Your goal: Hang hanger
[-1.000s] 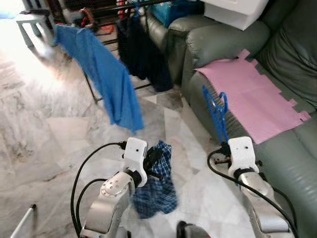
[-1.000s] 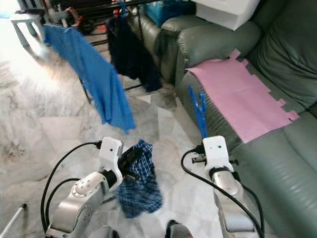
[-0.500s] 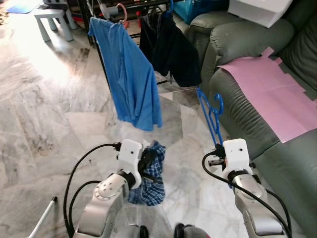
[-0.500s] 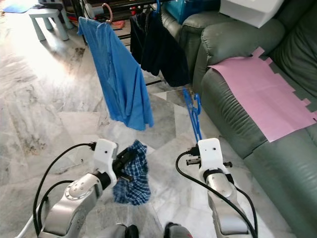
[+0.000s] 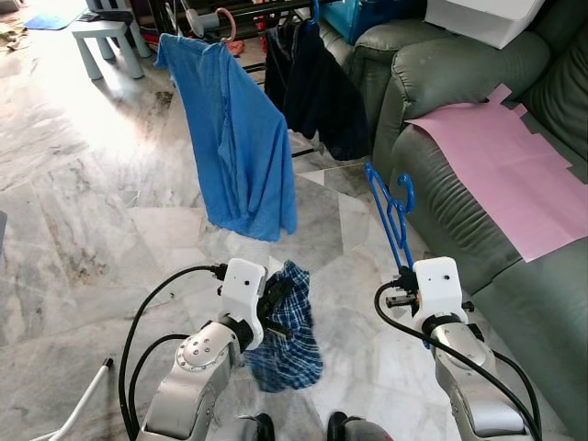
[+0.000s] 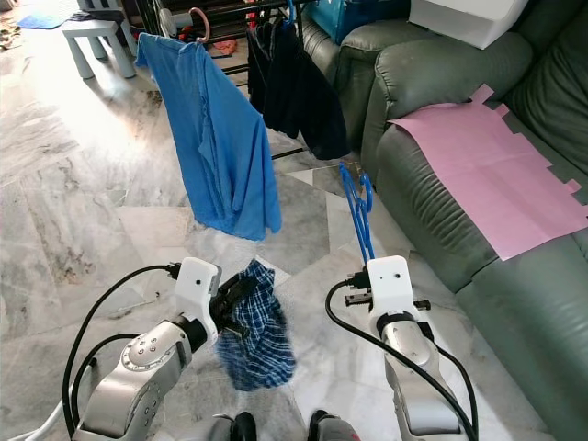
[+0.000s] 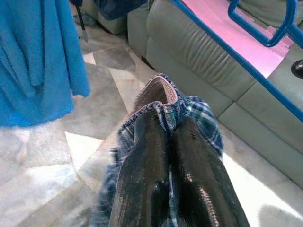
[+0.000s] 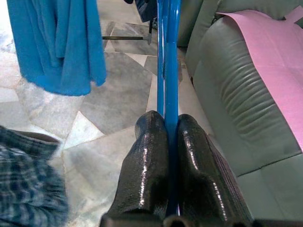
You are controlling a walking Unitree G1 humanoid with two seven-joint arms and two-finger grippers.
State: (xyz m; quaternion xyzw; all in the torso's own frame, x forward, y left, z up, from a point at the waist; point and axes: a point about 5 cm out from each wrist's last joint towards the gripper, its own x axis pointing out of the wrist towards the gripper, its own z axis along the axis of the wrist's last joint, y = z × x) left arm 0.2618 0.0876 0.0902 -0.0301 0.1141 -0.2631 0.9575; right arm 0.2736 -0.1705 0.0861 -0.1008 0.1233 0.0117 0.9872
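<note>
The right gripper has its fingers pinched tight on the blue hanger, which stands upright at about 2 o'clock from the robot, just beside the green sofa. The left gripper is clamped on the waistband of checked shorts, dangling over the marble floor. The rack with a blue shirt lies at 11 o'clock. Judging by this, bring the hanger and the checked shorts together, to put the shorts on the hanger first
</note>
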